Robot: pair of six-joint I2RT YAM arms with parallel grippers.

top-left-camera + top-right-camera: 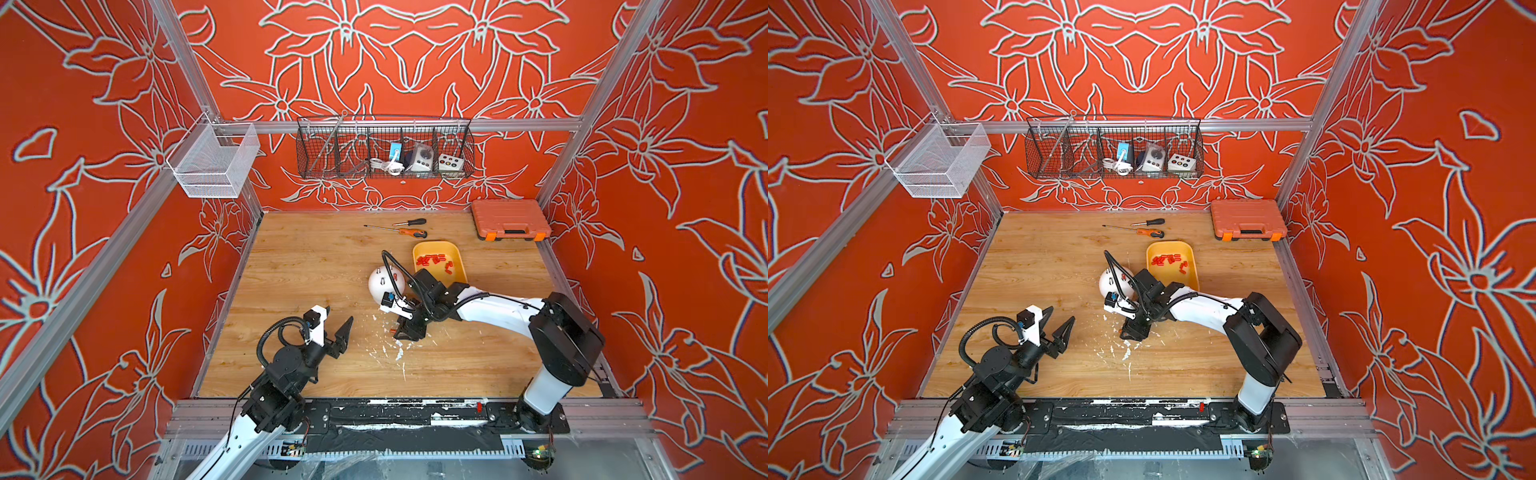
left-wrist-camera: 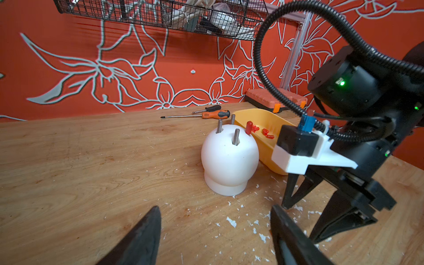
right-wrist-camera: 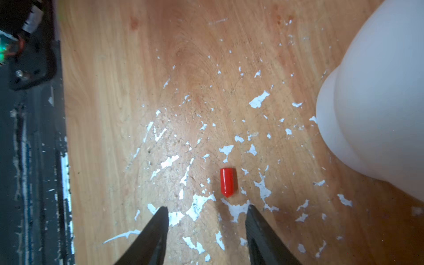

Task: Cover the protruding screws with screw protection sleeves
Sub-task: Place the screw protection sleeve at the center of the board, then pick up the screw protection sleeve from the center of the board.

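Just beyond right claw (image 3: 207, 207), red sleeve (image 3: 227, 182)

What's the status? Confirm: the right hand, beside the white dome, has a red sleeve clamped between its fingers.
Wrong. The right hand is beside the white dome, but nothing is clamped: the right wrist view shows it open, the red sleeve lying loose on the table just ahead of its fingertips.

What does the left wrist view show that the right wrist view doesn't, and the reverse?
Left wrist only: three bare screws, one capped screw, and the yellow tray of sleeves. Right wrist only: a loose sleeve lying on the table just beyond the open right gripper's tips. Both: the white dome and the flecked table.
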